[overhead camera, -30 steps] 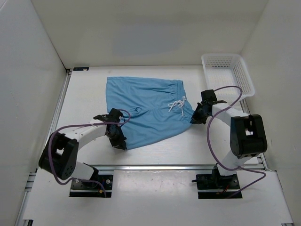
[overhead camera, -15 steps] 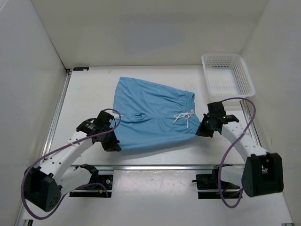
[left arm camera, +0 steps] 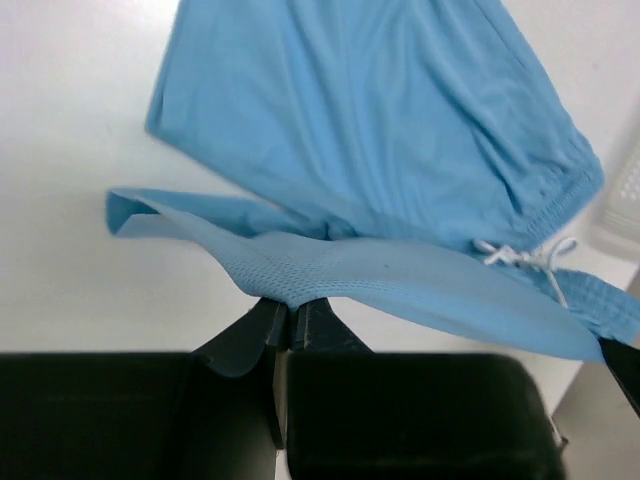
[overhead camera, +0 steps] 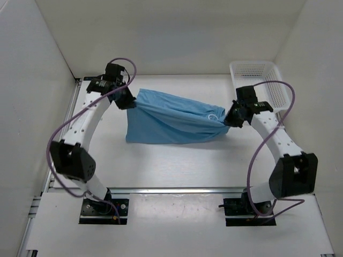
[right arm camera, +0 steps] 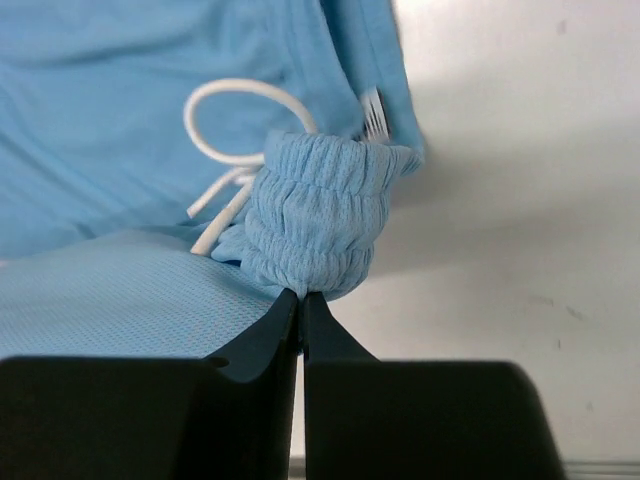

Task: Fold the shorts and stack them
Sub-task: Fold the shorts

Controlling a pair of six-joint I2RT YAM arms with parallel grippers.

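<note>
The light blue shorts [overhead camera: 171,123] hang stretched between both arms above the table, their lower part sagging onto it. My left gripper [overhead camera: 128,103] is shut on a leg hem at the far left; in the left wrist view the cloth [left arm camera: 400,150] rises out of the pinched jaws [left arm camera: 288,312]. My right gripper [overhead camera: 229,120] is shut on the bunched elastic waistband [right arm camera: 315,215] at the right, with the white drawstring [right arm camera: 225,130] looping beside it. The drawstring [overhead camera: 216,115] also shows near the right gripper from above.
A white mesh basket [overhead camera: 259,85] stands at the back right corner, just behind my right arm. White walls close in the table on the left, back and right. A metal rail [overhead camera: 177,189] runs along the near edge.
Both grippers have lifted the shorts off the table and carried them away from the near edge. The left arm swung far back and up; the cloth went from flat to hanging.
</note>
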